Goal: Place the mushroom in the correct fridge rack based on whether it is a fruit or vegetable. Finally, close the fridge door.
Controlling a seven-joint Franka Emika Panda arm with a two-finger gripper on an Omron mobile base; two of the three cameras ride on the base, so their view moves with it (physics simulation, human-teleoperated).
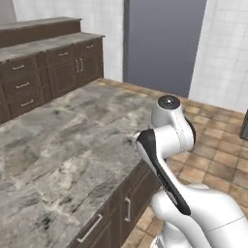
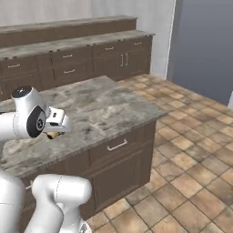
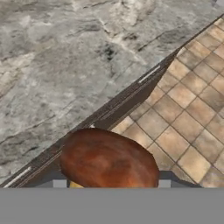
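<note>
While you look through the hand view, the mushroom (image 3: 109, 159) sits low at centre, its brown cap clamped in the gripper (image 3: 111, 184), above the edge of the marble counter (image 3: 65, 65) and the tiled floor (image 3: 192, 127) at right.

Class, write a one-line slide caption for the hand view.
Rounded brown-capped mushroom held in the gripper above the edge of the grey marble counter, tan tiled floor below.
</note>
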